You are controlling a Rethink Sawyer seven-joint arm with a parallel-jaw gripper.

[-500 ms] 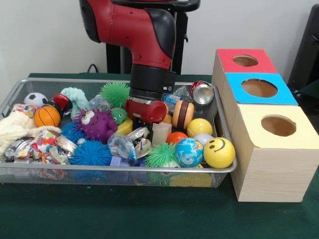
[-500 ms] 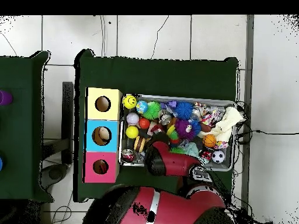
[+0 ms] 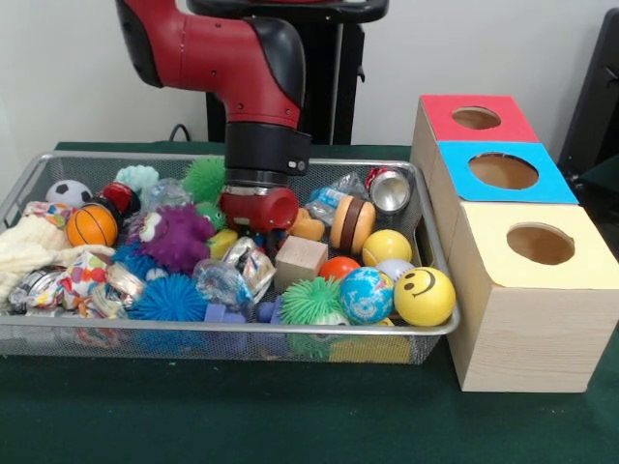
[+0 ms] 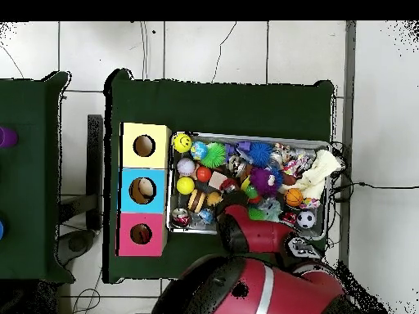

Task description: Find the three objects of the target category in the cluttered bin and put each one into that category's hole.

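Arm is low over the middle of the bin (image 3: 39,162), its red wrist cuff sitting among the toys; the gripper (image 3: 253,232) is buried behind the clutter and hidden by the arm from above, so I cannot tell whether it is released, clenched or holding anything. Using the bin as landmark: a pale wooden block (image 3: 300,261) lies just in front of the wrist near the bin's centre, a purple fuzzy monster toy (image 3: 178,235) just to the picture-left of the wrist, a crumpled foil-and-plastic wrapper (image 3: 230,275) in front of it. Toward the bin's end nearest the boxes sit a yellow smiley ball (image 3: 424,295), a globe ball (image 3: 366,295), a plain yellow ball (image 3: 387,246) and a small tin can (image 3: 392,186). At the opposite end are a mini basketball (image 3: 91,224) and a mini soccer ball (image 3: 68,191). The hole (image 3: 476,118) in the red-topped box lies beyond the bin's can end, farthest of the three boxes from the front camera; nothing shows in or on it. Judgement: the search is on, no delivery is evident, and all three placements appear to remain.
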